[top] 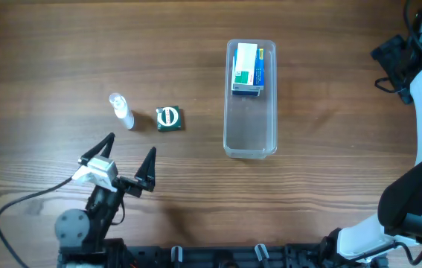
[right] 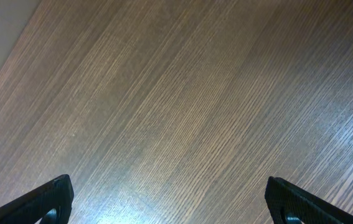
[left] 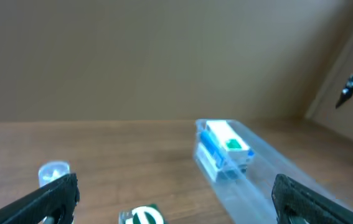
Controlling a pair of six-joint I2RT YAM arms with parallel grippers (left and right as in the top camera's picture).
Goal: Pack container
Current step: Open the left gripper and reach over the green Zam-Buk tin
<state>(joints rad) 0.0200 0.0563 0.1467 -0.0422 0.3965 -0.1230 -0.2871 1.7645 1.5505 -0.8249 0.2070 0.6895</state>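
The clear container (top: pixel 250 138) lies lengthwise right of the table's middle. A white, blue and green box (top: pixel 247 69) sits in its far end. Both show in the left wrist view: container (left: pixel 301 186), box (left: pixel 223 149). A small green box with a white round mark (top: pixel 169 118) and a small clear bottle (top: pixel 120 110) lie left of the container; they also show in the left wrist view as box (left: pixel 141 216) and bottle (left: pixel 53 171). My left gripper (top: pixel 129 160) is open and empty, nearer me than the bottle and green box. My right gripper (right: pixel 170 202) is open over bare wood.
The right arm (top: pixel 419 112) reaches along the table's right edge to the far right corner. A black cable (top: pixel 17 205) loops at the front left. A pale wall stands behind the table in the left wrist view.
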